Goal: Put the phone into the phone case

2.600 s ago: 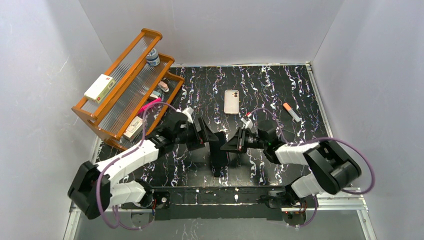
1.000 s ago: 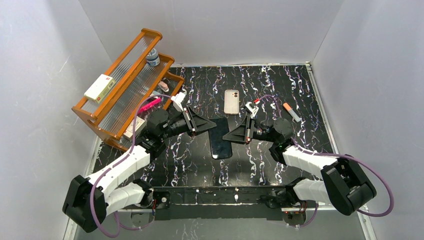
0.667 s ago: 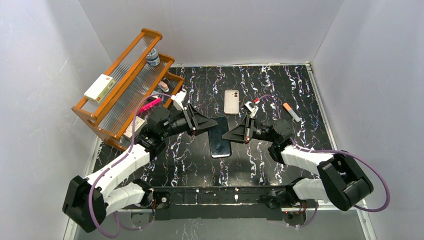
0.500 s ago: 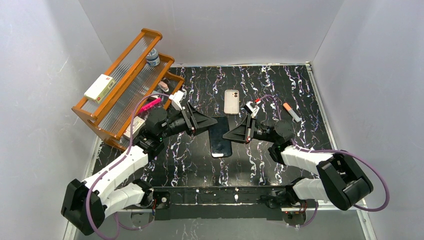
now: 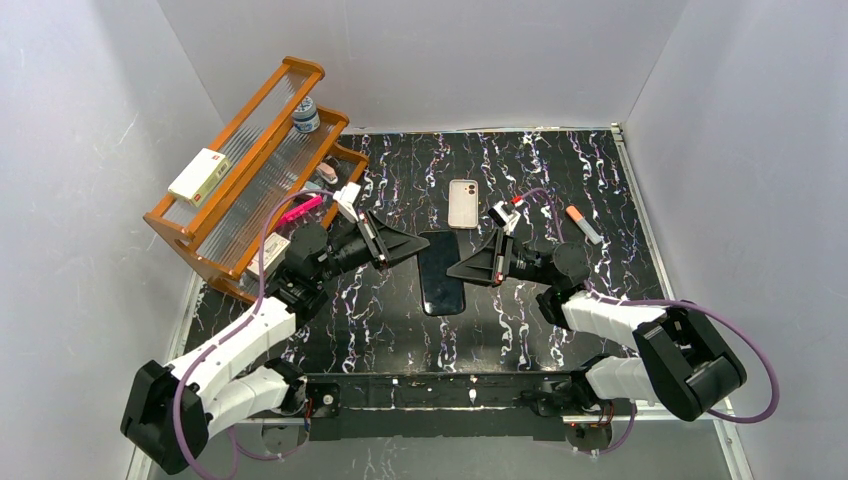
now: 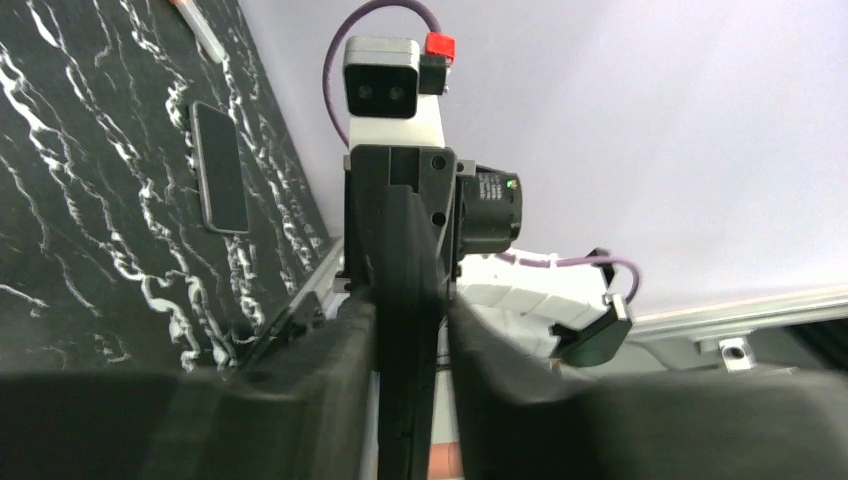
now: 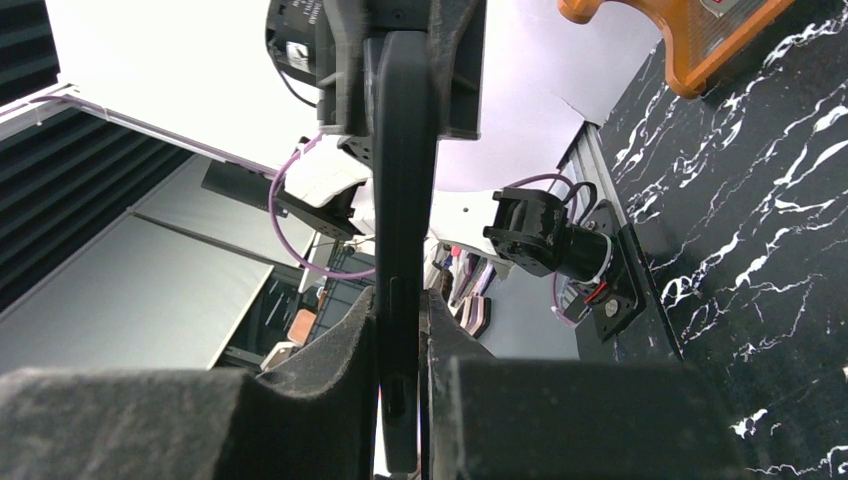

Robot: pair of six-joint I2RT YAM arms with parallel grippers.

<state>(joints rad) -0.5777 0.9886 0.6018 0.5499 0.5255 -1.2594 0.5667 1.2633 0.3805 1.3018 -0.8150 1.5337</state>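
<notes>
one phone (image 5: 441, 272), one phone case (image 5: 462, 203) (cream), one rack (image 5: 265, 180)

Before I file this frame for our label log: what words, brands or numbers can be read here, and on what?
No text can be read.
The box on the wooden rack: print too small to read.
The small jar on the rack: label blurred.
The phone and the phone case: no marking visible.

I see a black, white-veined counter (image 5: 560, 170) on my feed; a tiered orange wooden rack (image 5: 245, 195) stands at its left edge, with a small jar (image 5: 306, 116) near the far end, a white-and-green box (image 5: 198, 175) and a pink item (image 5: 300, 211); an orange-capped marker (image 5: 584, 225) lies to the right.
</notes>
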